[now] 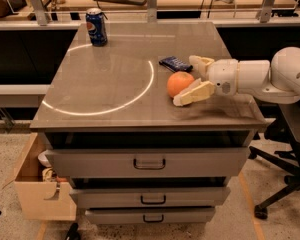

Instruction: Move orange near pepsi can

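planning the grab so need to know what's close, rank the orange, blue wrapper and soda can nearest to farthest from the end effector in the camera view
The end effector reaches in from the right with its fingers open.
1. orange: between the fingers, towards the front right.
2. wrapper: just behind the orange, close to the rear finger.
3. can: far off at the back left corner.

Orange (179, 84) at gripper (185, 81), pepsi can (96, 27) apart
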Motion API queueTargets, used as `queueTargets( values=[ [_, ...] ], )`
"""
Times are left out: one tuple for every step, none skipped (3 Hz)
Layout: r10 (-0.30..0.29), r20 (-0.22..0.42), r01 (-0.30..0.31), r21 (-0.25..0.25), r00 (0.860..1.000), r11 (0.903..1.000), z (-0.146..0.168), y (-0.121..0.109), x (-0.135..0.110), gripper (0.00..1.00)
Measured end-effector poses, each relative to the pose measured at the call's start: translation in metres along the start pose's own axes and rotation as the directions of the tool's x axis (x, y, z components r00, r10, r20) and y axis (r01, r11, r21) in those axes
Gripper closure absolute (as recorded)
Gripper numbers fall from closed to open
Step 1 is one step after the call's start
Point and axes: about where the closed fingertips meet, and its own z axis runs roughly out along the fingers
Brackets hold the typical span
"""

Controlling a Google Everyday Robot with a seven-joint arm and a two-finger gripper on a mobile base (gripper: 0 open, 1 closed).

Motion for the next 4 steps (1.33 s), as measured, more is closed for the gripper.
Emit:
queueTargets(
  values=[
    [0.007,-0.010,-0.007,0.008,1.000,0.9999,-0.0020,-0.0023,0.0139,0.17],
    [0.006,-0.009,-0.006,0.003,1.000,1.0000,0.0009,-0.0011,0.0126,0.42],
    [0.006,-0.008,-0.006,-0.003,1.000,1.0000,0.0041,0.0003,0.0119,0.72],
    [0.005,-0.008,-0.005,-0.008,1.000,1.0000,0.0064,0.0013,0.0114,0.96]
  ],
)
